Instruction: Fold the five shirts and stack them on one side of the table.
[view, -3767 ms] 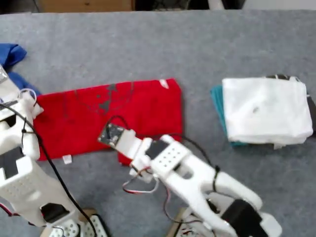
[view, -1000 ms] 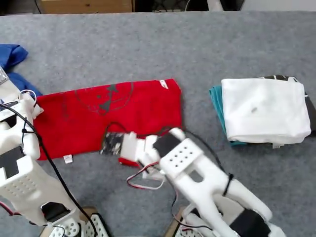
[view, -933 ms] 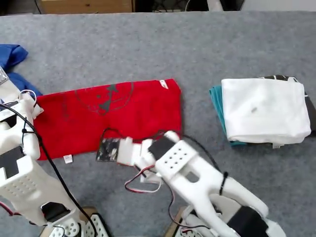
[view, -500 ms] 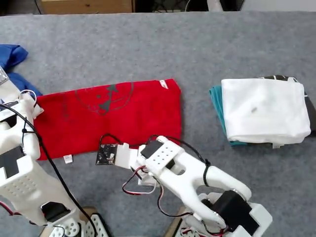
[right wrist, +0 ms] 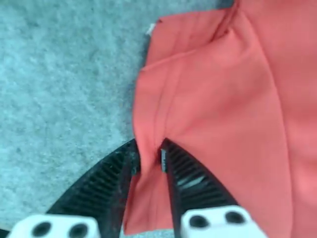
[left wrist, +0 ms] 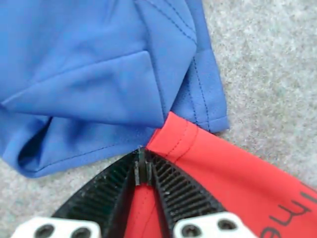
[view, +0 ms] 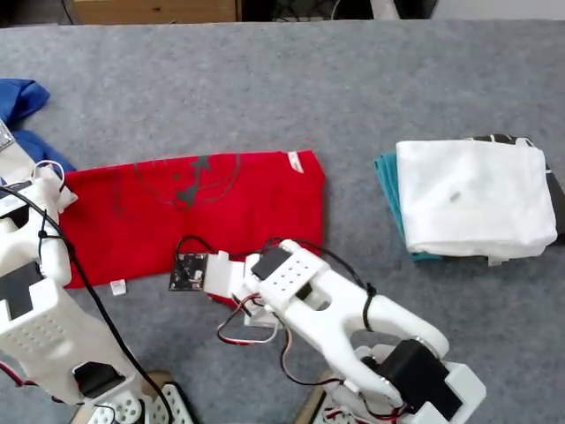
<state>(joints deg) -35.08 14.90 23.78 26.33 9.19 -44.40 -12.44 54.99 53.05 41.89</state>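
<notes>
Lying crumpled at the far left edge of the grey desk (view: 291, 79) is a blue shirt (view: 21, 99), its hem touching one corner of the red shirt (view: 212, 208). The left end effector (left wrist: 143, 171) is pressed together on that corner, with a thin fold of red cloth caught between its ribbed black fingers (left wrist: 178, 193), just beside the blue cloth. The red shirt is spread flat as a wide band across the left half and middle of the desk, print side up, with a small white tag at its far right corner. Along its near edge, toward the middle, the right end effector (right wrist: 147, 159) pinches a fold of the red hem, with bare desk on one side of it. Well apart, at the right side of the desk, sits a stack of folded shirts: a white shirt (view: 472, 199) on top, a teal shirt (view: 387, 190) showing under its left edge, and a dark shirt (view: 505, 139) peeking out at the far right corner.
</notes>
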